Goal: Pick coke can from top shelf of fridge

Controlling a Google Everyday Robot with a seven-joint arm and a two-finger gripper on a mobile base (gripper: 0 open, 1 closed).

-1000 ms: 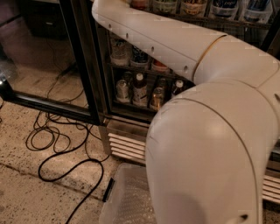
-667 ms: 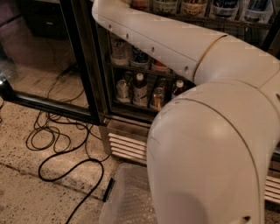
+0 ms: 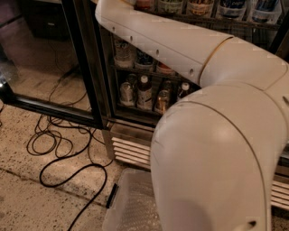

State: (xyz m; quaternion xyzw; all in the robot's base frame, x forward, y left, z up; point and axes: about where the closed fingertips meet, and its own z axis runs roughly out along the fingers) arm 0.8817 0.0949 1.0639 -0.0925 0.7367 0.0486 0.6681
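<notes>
My white arm point(image 3: 180, 45) fills the right half of the camera view and reaches up across the open fridge point(image 3: 135, 131) toward the top left edge. My gripper lies beyond that edge, out of view. The highest wire rack in view point(image 3: 212, 20) carries several bottles and cans, cut off by the top of the frame. A reddish container base point(image 3: 144, 4) shows there beside the arm; I cannot tell whether it is the coke can.
The black-framed glass door point(image 3: 81, 67) stands open to the left. Bottles point(image 3: 144, 90) fill the lower racks. The louvred steel grille point(image 3: 131, 151) runs along the fridge base. Black cables point(image 3: 58, 149) loop on the speckled floor. A clear plastic bin point(image 3: 131, 207) sits below.
</notes>
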